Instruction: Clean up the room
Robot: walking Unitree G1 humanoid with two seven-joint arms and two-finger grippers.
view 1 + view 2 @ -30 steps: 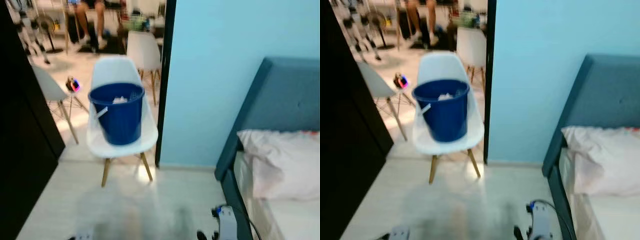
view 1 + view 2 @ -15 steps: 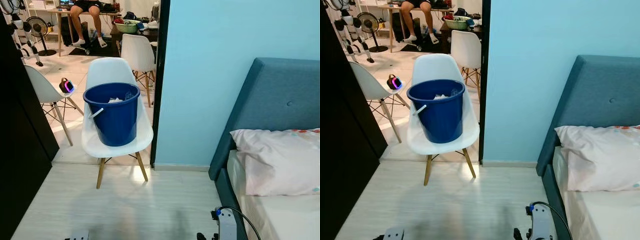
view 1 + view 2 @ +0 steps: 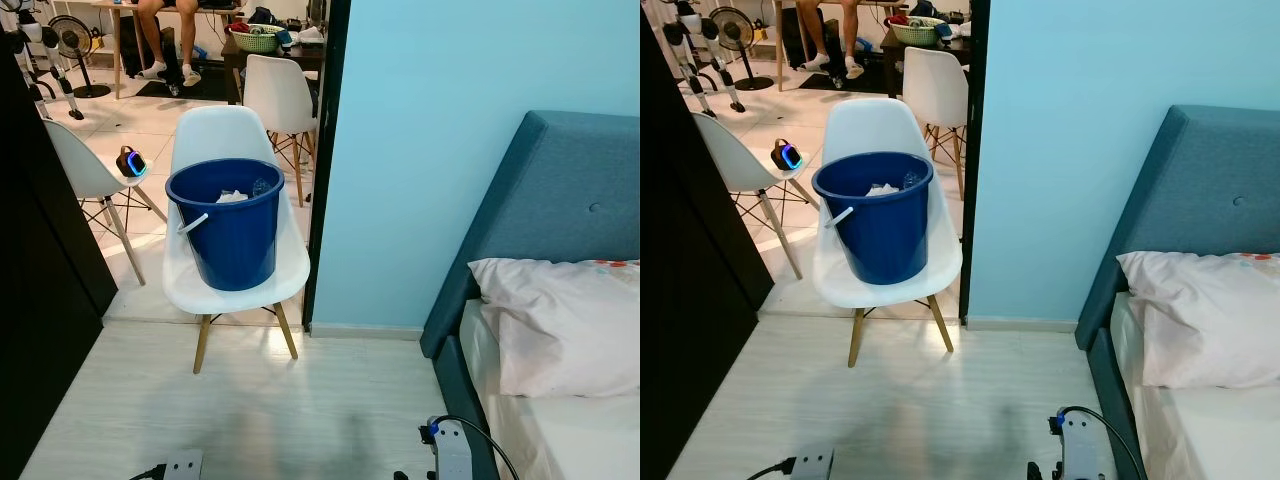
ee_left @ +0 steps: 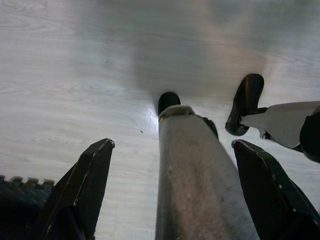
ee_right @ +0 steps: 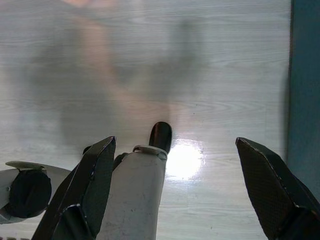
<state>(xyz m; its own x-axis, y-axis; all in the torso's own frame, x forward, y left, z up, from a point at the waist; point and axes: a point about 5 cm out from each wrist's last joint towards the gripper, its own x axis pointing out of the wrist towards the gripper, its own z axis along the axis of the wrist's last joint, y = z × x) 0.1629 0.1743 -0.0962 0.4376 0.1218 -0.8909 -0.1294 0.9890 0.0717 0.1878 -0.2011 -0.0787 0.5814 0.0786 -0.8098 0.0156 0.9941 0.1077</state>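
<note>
now steadied and sharp facing blue bucket (image 3: 230,226) on white chair (image 3: 238,280), both grippers' fingers spread empty, ready to approach.

Dark blue bucket (image 3: 233,222), white chair (image 3: 225,150), light blue wall (image 3: 430,120), teal headboard (image 3: 545,200), pale pink pillow (image 3: 565,320)

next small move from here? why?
Probably step toward the bed and look for clutter. Both grippers, left and right, hang open and empty over bare floor; the blue bucket, already holding scraps, sits ahead on the white chair.
</note>
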